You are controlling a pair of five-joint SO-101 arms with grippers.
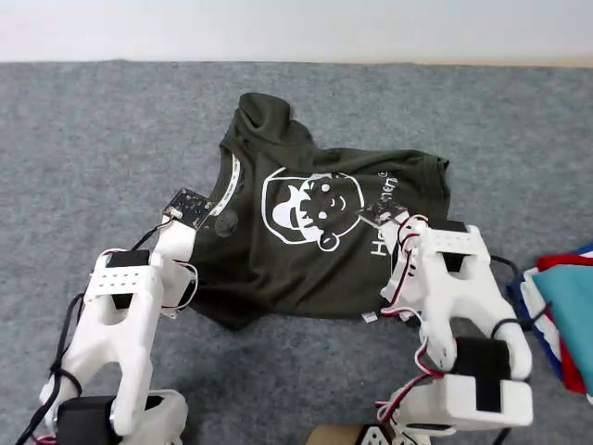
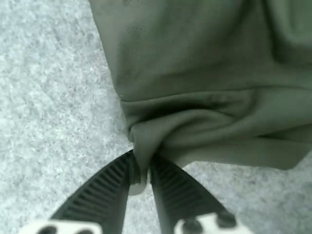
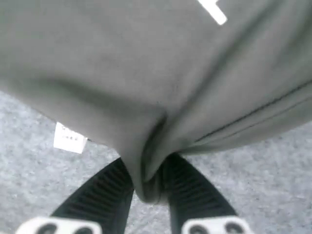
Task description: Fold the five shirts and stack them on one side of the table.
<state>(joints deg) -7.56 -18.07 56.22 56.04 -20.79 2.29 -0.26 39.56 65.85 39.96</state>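
A dark olive shirt (image 1: 315,241) with a white cartoon print lies rumpled on the grey carpeted table, collar toward the left side. My left gripper (image 2: 141,173) is shut on a pinched fold of the olive shirt (image 2: 204,87) at its near left edge. My right gripper (image 3: 148,187) is closing on a bunched fold of the olive shirt (image 3: 146,73) at its near right hem, beside a small white label (image 3: 70,138). In the high view the left arm (image 1: 125,306) and right arm (image 1: 454,278) flank the shirt's near corners.
A stack of folded shirts (image 1: 561,311) in teal, red, white and blue sits at the right edge of the table. Grey carpet (image 1: 93,139) surrounds the olive shirt, with a white wall along the far side.
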